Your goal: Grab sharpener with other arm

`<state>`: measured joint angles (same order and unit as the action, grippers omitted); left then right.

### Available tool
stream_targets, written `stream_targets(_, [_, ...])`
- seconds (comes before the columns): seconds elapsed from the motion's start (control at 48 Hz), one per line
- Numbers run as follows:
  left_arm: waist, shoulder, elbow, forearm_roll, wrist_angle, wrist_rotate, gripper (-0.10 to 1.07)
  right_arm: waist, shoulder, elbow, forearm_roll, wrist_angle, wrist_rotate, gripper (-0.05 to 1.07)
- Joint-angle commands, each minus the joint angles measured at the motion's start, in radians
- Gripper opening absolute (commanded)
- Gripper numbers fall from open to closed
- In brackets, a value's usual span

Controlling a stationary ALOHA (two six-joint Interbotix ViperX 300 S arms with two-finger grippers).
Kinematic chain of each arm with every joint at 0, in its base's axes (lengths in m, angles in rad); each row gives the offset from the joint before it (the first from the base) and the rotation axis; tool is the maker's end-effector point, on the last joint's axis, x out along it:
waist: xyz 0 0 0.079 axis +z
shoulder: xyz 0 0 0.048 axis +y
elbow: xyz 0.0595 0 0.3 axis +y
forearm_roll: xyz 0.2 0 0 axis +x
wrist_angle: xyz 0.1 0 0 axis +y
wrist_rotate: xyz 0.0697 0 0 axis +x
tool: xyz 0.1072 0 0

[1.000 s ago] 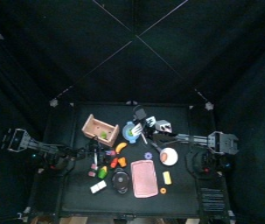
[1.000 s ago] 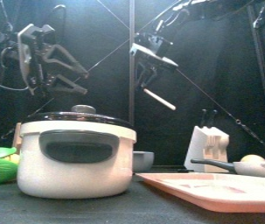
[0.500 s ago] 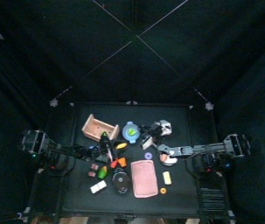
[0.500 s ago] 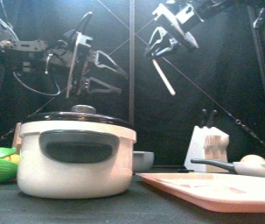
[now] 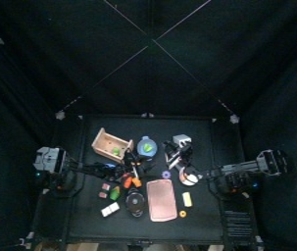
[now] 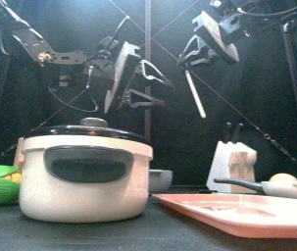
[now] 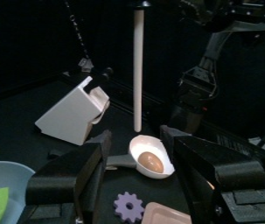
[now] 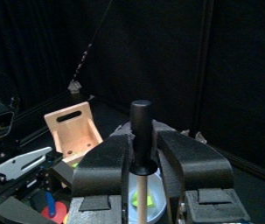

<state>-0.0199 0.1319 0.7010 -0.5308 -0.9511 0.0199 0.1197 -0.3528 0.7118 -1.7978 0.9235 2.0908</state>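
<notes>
The sharpener (image 6: 194, 93) is a thin white rod with a black handle (image 8: 139, 122). It hangs in the air, rod downward. My right gripper (image 6: 214, 39) is shut on the handle, which stands between its jaws in the right wrist view (image 8: 138, 162). My left gripper (image 6: 131, 83) hangs just left of the rod, jaws wide open and empty. In the left wrist view the rod (image 7: 139, 61) stands upright ahead of the open left gripper (image 7: 141, 171), in line with the gap and apart from it. From above, both grippers meet over the table's middle, left (image 5: 127, 169) and right (image 5: 179, 157).
A white lidded pot (image 6: 85, 181) stands at the front with a pink tray (image 6: 242, 208) to its right. A white knife block (image 7: 73, 109), a frying pan holding an egg (image 7: 149, 157), a purple gear (image 7: 129, 206), a wooden box (image 5: 110, 144) and a blue bowl (image 5: 148, 147) lie below.
My left gripper has swung right, closing in on the rod. The right gripper has shifted right with the sharpener, whose rod now hangs steeper.
</notes>
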Motion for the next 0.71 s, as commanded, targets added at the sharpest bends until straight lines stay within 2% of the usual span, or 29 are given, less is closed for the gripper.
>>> stream_targets(0.0, [0.015,0.014,-0.054,0.002,-0.009,0.005,0.87,0.008,-0.028,-0.014,-0.012,0.014,0.003,0.55])
stream_targets(0.25, [0.06,0.083,-0.144,0.015,-0.009,0.008,0.87,0.02,-0.02,-0.025,-0.017,0.018,0.005,0.55])
stream_targets(0.479, [0.06,0.137,-0.224,0.101,-0.009,0.005,0.87,0.017,-0.02,-0.026,-0.02,0.032,0.003,0.55])
stream_targets(0.688, [0.06,0.161,-0.261,0.101,-0.005,0.005,0.86,0.014,-0.02,-0.029,-0.029,0.034,0.003,0.55])
